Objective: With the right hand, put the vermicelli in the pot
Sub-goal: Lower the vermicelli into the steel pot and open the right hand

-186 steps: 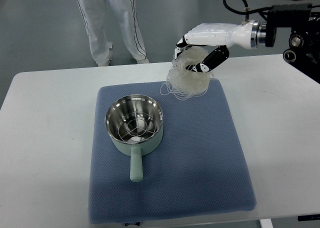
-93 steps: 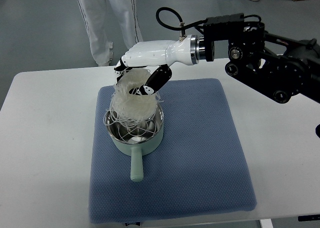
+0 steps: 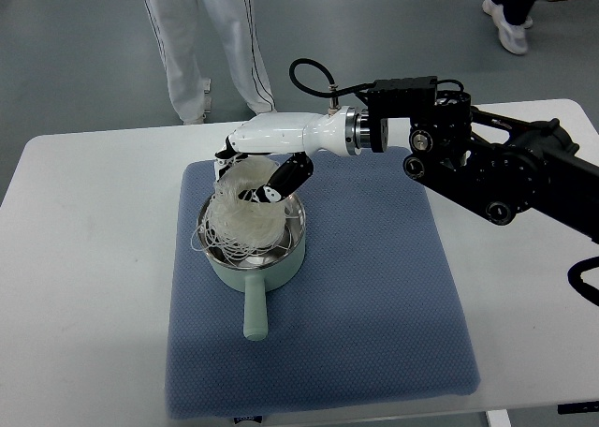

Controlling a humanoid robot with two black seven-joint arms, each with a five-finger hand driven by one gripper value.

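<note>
Black-tipped fingers (image 3: 281, 178) of the robot's right hand (image 3: 265, 160) curl around the top of a pale, translucent bundle of vermicelli (image 3: 241, 213), gripping it just left of the frame's centre. The bundle hangs from the grasp with its lower part down inside the pot (image 3: 251, 242), while loose strands spill over the pot's left rim. The pot, mint-green outside and bright steel within, sits on the upper-left part of a blue mat (image 3: 374, 315), its handle (image 3: 253, 313) pointing toward the bottom edge of the frame.

Above the fingers, the hand's glossy white shell runs right into a silver wrist ring, then into the black right arm (image 3: 496, 169), which stretches across the upper right of the frame to the right edge. A black cable (image 3: 309, 71) loops up from the wrist.

The mat covers the middle of a white table (image 3: 84, 287) that fills most of the picture. Beyond the table's far edge, at upper left, a person's legs in white trousers with dark side stripes (image 3: 201, 43) stand on the grey floor. At the upper right corner, another person's shoe (image 3: 510, 29) is visible.
</note>
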